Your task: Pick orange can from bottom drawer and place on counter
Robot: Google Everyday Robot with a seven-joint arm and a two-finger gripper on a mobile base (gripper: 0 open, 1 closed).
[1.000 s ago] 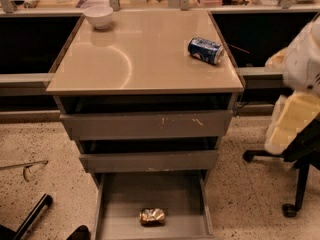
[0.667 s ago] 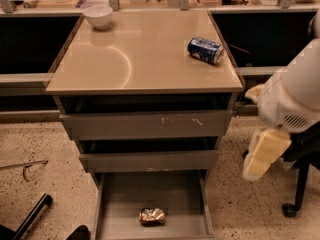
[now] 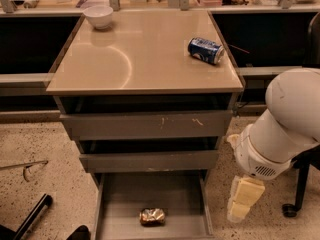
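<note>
The orange can (image 3: 152,216), dented and shiny, lies on its side on the floor of the open bottom drawer (image 3: 125,199), near its front edge. The beige counter (image 3: 135,59) tops the grey drawer cabinet. My gripper (image 3: 241,205), cream coloured, hangs from the white arm (image 3: 280,129) to the right of the bottom drawer, outside its right wall and above the floor. It is apart from the orange can and holds nothing that I can see.
A blue and white can (image 3: 205,50) lies on the counter's right side and a white bowl (image 3: 98,16) stands at its back left. Two upper drawers are slightly open. A chair base (image 3: 292,208) stands at the right, a black bar (image 3: 31,218) at bottom left.
The arm has swung down and leftward, bringing the gripper from beside the cabinet's upper right to low beside the bottom drawer. The cans have not moved.
</note>
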